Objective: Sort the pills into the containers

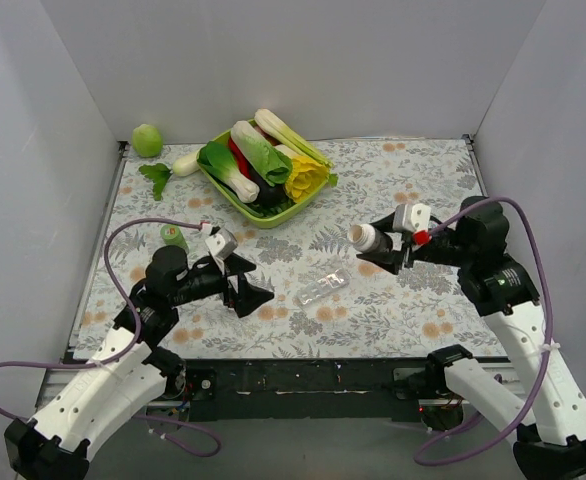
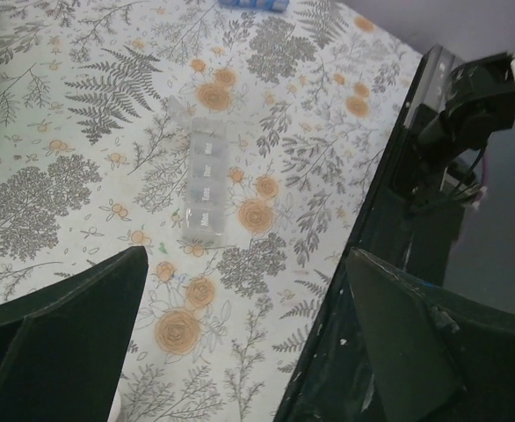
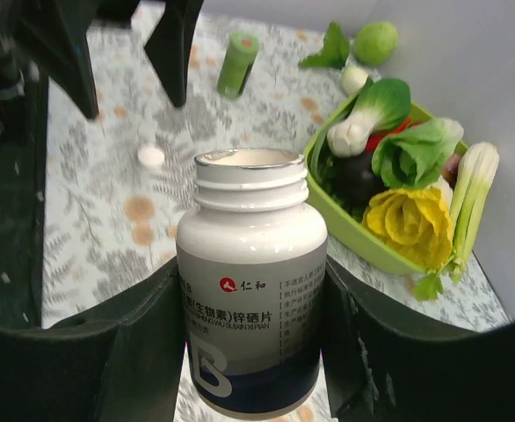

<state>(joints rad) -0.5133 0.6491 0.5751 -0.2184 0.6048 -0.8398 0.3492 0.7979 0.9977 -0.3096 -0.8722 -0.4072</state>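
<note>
Two end effectors are in view. The left end effector [image 1: 256, 282] hangs over the table [image 1: 423, 300] with its jaws spread wide and nothing between them. In the left wrist view, the lower frame edge cuts off its fingers [image 2: 64, 334].

The pill organiser strip [image 2: 206, 186] lies flat on the table between the two arms, apart from both. We cannot tell whether its compartments hold pills or whether any lid is open, because the clear plastic blurs into the floral print.

The right end effector [image 1: 378, 244] is clamped on a pill bottle [image 3: 251, 264], which is uncapped and has its mouth towards the left arm. A pale surface fills the mouth; we cannot tell whether it is a seal or pills.

A small white disc [image 3: 151, 156] lies on the table near a green cylinder [image 3: 237, 63]; we cannot identify it. A blue item [image 2: 253, 3] is cut off at the top edge of the left wrist view.
</note>
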